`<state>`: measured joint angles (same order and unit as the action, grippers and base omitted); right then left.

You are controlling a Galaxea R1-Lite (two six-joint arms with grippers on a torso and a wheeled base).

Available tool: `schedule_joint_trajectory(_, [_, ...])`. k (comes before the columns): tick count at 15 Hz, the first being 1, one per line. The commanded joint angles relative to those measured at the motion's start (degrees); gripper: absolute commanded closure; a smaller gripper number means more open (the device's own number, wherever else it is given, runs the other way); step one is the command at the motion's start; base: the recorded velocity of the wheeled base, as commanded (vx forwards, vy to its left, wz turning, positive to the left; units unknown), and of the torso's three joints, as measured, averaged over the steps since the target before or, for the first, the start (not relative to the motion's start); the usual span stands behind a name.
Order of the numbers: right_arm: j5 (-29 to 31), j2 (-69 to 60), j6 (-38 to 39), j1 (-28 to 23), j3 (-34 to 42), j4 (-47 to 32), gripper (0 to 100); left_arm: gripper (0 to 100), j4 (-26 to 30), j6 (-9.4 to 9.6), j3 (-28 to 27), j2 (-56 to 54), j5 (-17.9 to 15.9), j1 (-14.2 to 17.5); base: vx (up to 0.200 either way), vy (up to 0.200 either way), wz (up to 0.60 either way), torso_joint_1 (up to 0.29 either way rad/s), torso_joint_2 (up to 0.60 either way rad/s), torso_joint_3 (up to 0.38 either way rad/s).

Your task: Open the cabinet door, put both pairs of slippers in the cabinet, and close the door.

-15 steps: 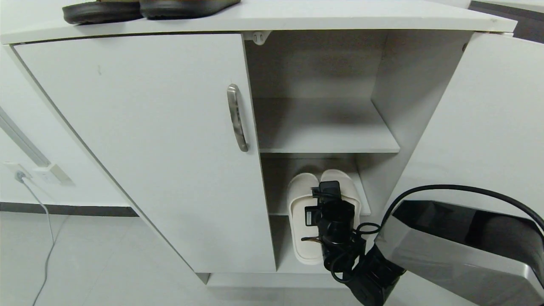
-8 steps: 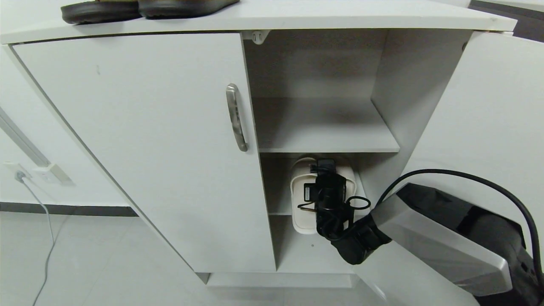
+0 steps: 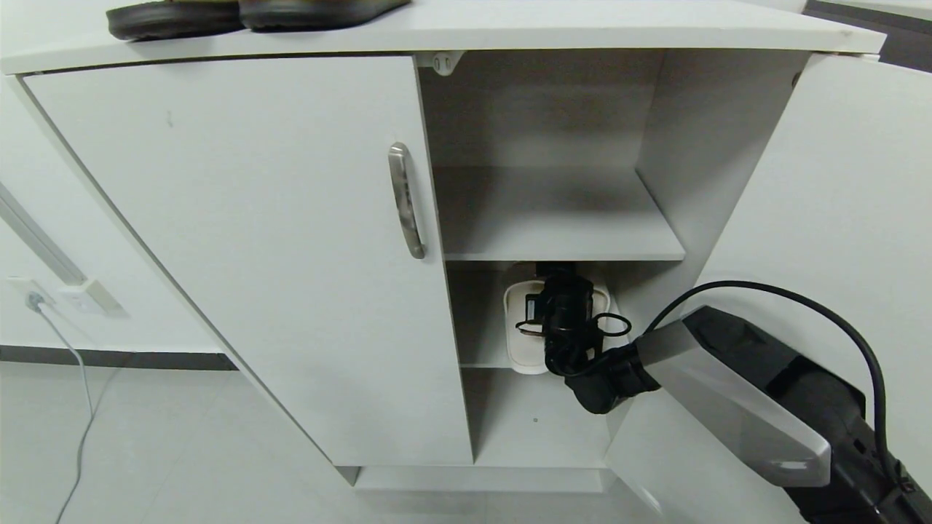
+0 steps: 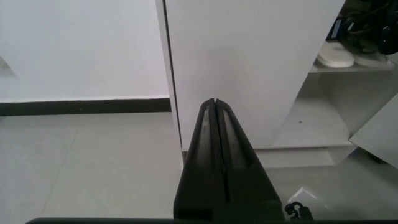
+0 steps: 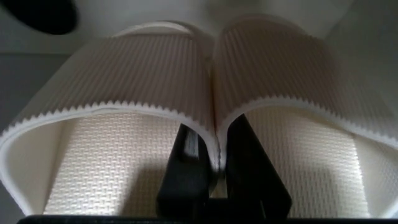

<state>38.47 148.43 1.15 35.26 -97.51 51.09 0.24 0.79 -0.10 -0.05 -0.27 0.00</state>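
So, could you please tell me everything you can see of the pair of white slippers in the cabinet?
The pair of white slippers looks like soft foam. Each has a wide ribbed strap with a zigzag edge and a textured footbed. They lie side by side, touching, toes inward, on the cabinet's lower inner shelf, heels at its front edge. The right gripper pinches their adjoining inner sides together.
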Motion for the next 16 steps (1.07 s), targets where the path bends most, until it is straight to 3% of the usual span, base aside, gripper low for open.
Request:
schedule_joint_trajectory(1, [-0.2,1.0,0.0,0.2,-0.7,-0.2,100,100,0.0,0.0,0.0,0.0,0.0,0.0,0.0,0.0,0.0,0.0,0.0,0.0])
schedule_joint_trajectory(5, [-0.4,1.5,0.0,0.2,-0.7,-0.3,100,100,0.0,0.0,0.0,0.1,0.0,0.0,0.0,0.0,0.0,0.0,0.0,0.0])
schedule_joint_trajectory(6, [-0.4,1.5,0.0,0.2,-0.7,-0.3,0,100,0.0,0.0,0.0,0.0,0.0,0.0,0.0,0.0,0.0,0.0,0.0,0.0])
schedule_joint_trajectory(10, [-0.3,0.0,0.0,0.8,2.6,1.7,0,100,0.0,0.0,0.0,0.0,0.0,-0.1,0.0,0.0,0.0,0.0,0.0,0.0])
schedule_joint_trajectory(16, [-0.1,-11.8,0.0,5.4,24.9,11.7,0,100,0.0,0.0,0.0,0.0,0.0,0.0,0.0,0.0,0.0,0.0,0.0,0.0])
